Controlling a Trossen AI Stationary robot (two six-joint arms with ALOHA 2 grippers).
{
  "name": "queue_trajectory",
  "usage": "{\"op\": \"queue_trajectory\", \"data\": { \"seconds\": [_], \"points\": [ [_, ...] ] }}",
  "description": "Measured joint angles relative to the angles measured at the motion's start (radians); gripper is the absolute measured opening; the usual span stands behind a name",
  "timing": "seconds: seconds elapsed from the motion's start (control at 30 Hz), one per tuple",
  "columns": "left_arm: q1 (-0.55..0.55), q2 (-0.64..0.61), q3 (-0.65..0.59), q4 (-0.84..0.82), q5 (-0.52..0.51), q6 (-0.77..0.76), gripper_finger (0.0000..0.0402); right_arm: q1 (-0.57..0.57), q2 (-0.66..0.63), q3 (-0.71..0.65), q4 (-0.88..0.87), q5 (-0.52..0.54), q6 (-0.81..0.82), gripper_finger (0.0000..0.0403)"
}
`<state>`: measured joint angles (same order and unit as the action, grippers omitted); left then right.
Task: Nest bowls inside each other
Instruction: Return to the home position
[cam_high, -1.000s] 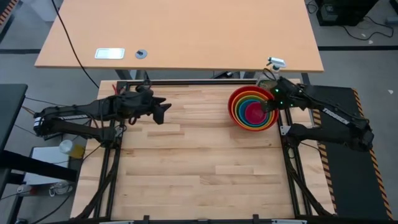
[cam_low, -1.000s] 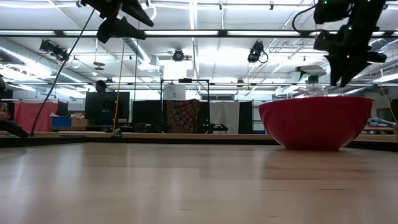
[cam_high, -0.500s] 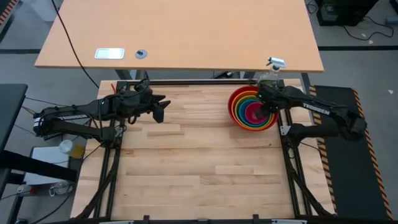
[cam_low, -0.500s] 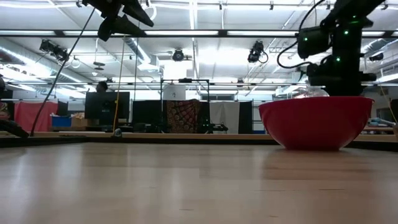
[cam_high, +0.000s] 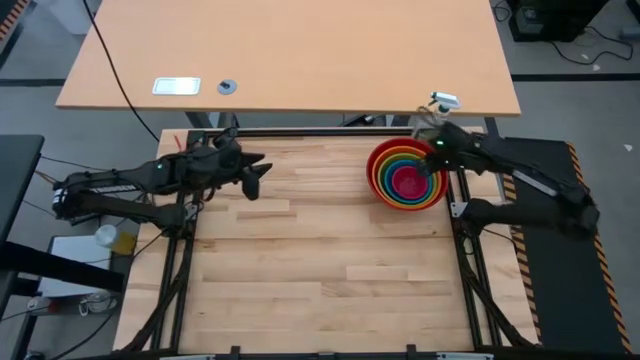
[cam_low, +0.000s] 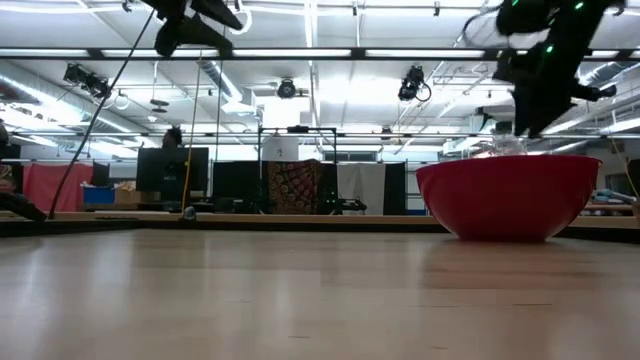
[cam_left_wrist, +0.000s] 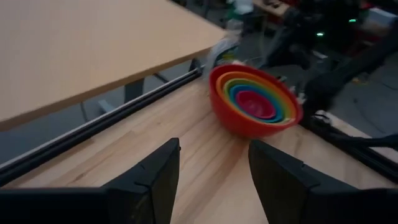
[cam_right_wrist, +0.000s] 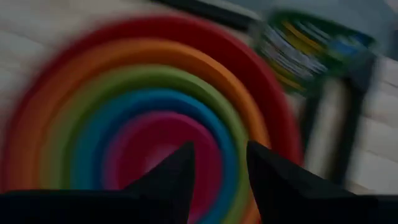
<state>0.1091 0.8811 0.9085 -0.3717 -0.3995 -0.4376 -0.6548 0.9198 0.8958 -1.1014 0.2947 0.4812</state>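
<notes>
The bowls sit nested as one stack at the table's far right. The red bowl (cam_high: 374, 165) is outermost and stands on its base (cam_low: 505, 195). Orange, green and blue follow inward, with the pink bowl (cam_high: 407, 183) in the middle (cam_right_wrist: 149, 149). My right gripper (cam_high: 432, 170) hangs over the stack's right part, tilted downward and open, with nothing between its fingers (cam_right_wrist: 221, 180). My left gripper (cam_high: 262, 172) hovers high over the far left of the table, open and empty (cam_left_wrist: 214, 174), pointing toward the stack (cam_left_wrist: 255, 102).
A clear bottle with a green label (cam_right_wrist: 311, 50) stands just beyond the stack at the far right corner (cam_low: 500, 145). A larger light-wood table (cam_high: 300, 50) lies past the far edge. Bare wooden tabletop (cam_high: 320, 270) spreads across the middle and near side.
My right gripper dipped down toward the stack, reaching a little toward the table's left, and has risen again above the red bowl's rim. The bowls have stayed nested in place.
</notes>
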Motion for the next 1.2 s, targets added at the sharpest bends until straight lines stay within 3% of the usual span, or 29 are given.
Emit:
{"op": "queue_trajectory", "data": {
  "seconds": [0.3, 0.57, 0.73, 1.07, 1.2],
  "points": [
    [-0.008, -0.153, -0.015, 0.008, 0.002, 0.046, 0.0192, 0.000, -0.327, -0.082, 0.248, -0.116, 0.021, 0.0152],
    [0.019, -0.310, -0.382, 0.366, 0.082, -0.114, 0.0192, 0.001, -0.495, -0.193, 0.571, -0.228, 0.004, 0.0152],
    [0.019, -0.442, -0.529, 0.469, 0.067, -0.185, 0.0192, 0.001, -0.616, -0.239, 0.603, -0.264, 0.003, 0.0151],
    [0.019, -0.677, -0.716, 0.475, -0.009, -0.303, 0.0192, 0.000, -0.891, -0.367, 0.608, -0.237, 0.129, 0.0136],
    [0.019, -0.728, -0.775, 0.479, -0.022, -0.355, 0.0192, 0.000, -0.914, -0.387, 0.603, -0.264, 0.144, 0.0127]
  ]
}}
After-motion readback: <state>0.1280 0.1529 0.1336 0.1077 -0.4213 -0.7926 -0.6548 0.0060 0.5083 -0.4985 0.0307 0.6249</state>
